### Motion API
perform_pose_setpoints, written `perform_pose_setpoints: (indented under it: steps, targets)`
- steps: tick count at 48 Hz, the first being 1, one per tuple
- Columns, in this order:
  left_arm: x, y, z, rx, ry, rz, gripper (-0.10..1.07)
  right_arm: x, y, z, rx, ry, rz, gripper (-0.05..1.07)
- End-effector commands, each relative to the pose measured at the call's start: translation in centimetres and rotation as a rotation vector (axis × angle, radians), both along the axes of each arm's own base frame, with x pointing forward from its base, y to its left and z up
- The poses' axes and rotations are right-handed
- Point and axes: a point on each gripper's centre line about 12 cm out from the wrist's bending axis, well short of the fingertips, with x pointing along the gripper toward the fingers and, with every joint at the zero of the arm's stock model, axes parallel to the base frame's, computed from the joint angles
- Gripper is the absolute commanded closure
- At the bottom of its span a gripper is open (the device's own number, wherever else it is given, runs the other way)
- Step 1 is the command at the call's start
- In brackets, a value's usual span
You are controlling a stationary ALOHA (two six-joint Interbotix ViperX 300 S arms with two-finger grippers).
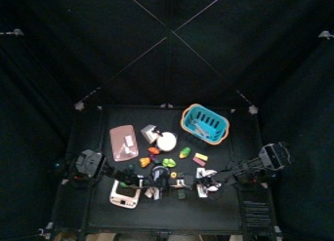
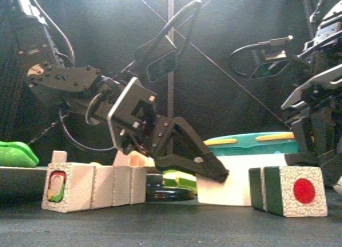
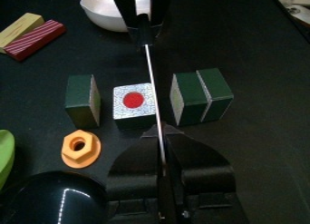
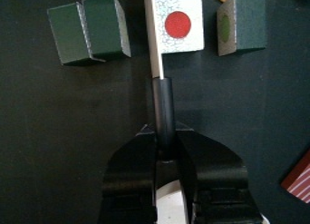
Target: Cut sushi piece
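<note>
Table (image 1: 98, 147): black, small in the top view, objects crowded toward its front; detail there is hard to make out.

Teal basket (image 1: 205, 122): back right of the cluster; contents cannot be told from above. In the front view only its rim shows, behind the arm.

Pink tray (image 1: 124, 142): back left, something pale lying on it, too small to identify.

Left claw (image 3: 159, 178): jaws together on a knife (image 3: 150, 78) held edge-on; blade runs across the top of the sushi piece. Its arm blocks much of the middle in the front view.

Right claw (image 4: 159, 178): clamped on a dark-handled tool with a pale shaft (image 4: 152, 33); its far end is in the left claw, and it passes beside the red-centred piece. Contact cannot be confirmed.

Sushi piece (image 3: 132, 99): white rice face, red round centre, dark green wrap. It sits at the table's front, in a row, with a green-wrapped block to one side and two touching ones on the other.

Orange nut (image 3: 82, 148): near the row, apart from it.

White bowl (image 3: 107, 10): cut off at the frame edge, partly hidden by the right claw.
</note>
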Motion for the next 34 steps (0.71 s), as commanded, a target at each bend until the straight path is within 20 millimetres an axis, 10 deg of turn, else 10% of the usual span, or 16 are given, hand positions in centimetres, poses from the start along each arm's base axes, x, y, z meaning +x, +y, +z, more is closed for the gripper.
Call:
perform_pose_setpoints:
  steps: [1,22,34]
  targets:
    - [0.7,0.5,1.3,-0.006,-0.039,0.013,0.59,0.9,-0.3,1.5,0.014,-0.058,-0.015,0.60]
    - [0.6,-0.4,6.9,0.022,-0.167,-0.073,0.59,0.6,-0.1,6.1,0.031,-0.148,-0.018,0.60]
    - [0.6,-2.8,6.8,0.002,-0.177,-0.108,0.59,0.1,1.6,6.8,0.069,-0.181,0.025,0.60]
